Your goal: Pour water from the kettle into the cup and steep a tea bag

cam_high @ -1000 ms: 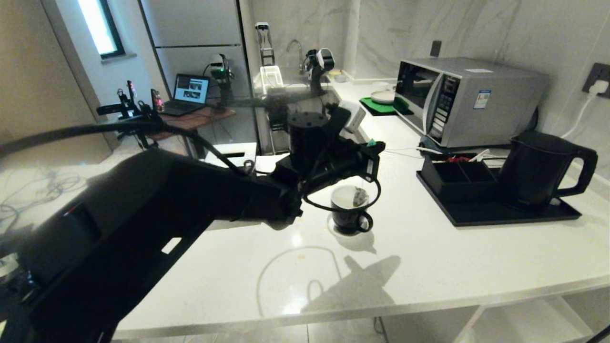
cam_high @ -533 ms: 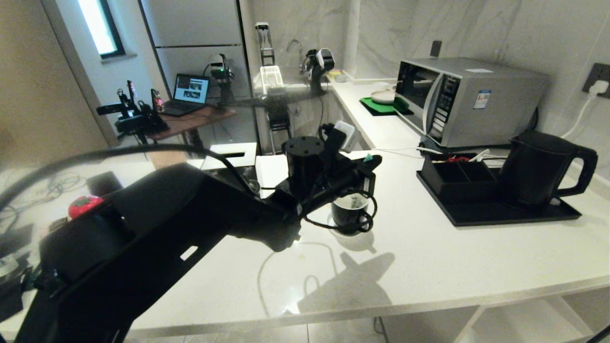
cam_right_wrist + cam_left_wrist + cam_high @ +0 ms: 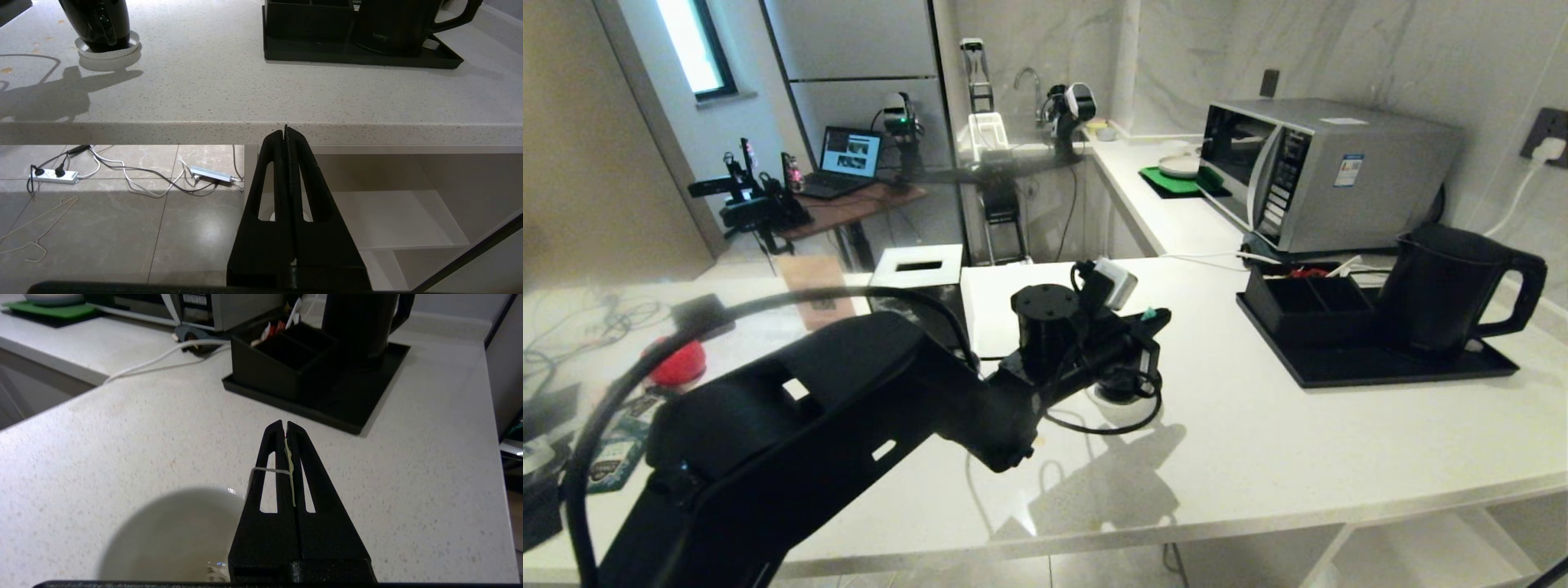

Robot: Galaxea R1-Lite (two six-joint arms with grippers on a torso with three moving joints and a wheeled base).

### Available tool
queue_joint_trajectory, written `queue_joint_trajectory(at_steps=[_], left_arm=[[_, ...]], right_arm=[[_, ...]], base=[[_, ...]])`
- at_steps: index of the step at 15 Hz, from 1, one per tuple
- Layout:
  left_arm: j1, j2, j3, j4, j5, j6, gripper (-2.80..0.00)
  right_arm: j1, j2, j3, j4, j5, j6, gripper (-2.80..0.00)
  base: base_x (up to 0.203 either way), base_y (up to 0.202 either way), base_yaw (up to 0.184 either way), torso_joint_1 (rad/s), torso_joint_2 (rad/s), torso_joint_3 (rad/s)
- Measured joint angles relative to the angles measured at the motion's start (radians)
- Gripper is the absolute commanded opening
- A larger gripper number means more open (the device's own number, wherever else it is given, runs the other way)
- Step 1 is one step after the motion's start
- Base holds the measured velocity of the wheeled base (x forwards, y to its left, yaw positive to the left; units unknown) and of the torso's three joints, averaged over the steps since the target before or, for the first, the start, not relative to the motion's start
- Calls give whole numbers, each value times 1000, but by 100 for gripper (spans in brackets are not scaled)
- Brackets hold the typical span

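My left gripper [image 3: 284, 424] is shut on the tea bag's green tag [image 3: 288, 457], just above the cup's far rim. The thin string [image 3: 265, 470] runs over one finger and drops into the cup [image 3: 175, 535], whose white inside shows small glints low down. The sachet itself is hidden. In the head view the left gripper [image 3: 1156, 317] covers most of the cup. The cup [image 3: 102, 24] stands on a white coaster. The black kettle [image 3: 1445, 286] stands upright on its tray to the right, untouched. My right gripper [image 3: 285, 132] is shut on nothing, parked in front of the counter's edge.
A black compartmented box [image 3: 1303, 304] shares the black tray [image 3: 1405, 369] with the kettle. A microwave [image 3: 1323, 171] stands behind them, with white cables beside it. Floor cables and a power strip [image 3: 53, 175] lie under the counter, and open shelves are at the right.
My left arm has come down towards the counter. The tea bag, which hung over the cup's mouth, has sunk into the cup and the gripper now sits just above the rim.
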Motion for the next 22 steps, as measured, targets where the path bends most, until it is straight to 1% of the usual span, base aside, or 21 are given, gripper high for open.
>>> queue_joint_trajectory(at_steps=[3, 9, 13, 20, 22], left_arm=[[-7, 18, 30, -32, 0, 0, -280], [-11, 19, 33, -35, 7, -2, -280], [-7, -25, 29, -31, 28, -3, -280], [2, -135, 26, -24, 33, -2, -280], [2, -156, 27, -24, 51, -2, -280]], right_arm=[[0, 0, 0, 0, 0, 0, -280], [0, 0, 0, 0, 0, 0, -280], [0, 0, 0, 0, 0, 0, -280], [0, 0, 0, 0, 0, 0, -280], [0, 0, 0, 0, 0, 0, -280]], base=[[0, 0, 0, 0, 0, 0], [0, 0, 0, 0, 0, 0], [0, 0, 0, 0, 0, 0], [0, 0, 0, 0, 0, 0], [0, 0, 0, 0, 0, 0]])
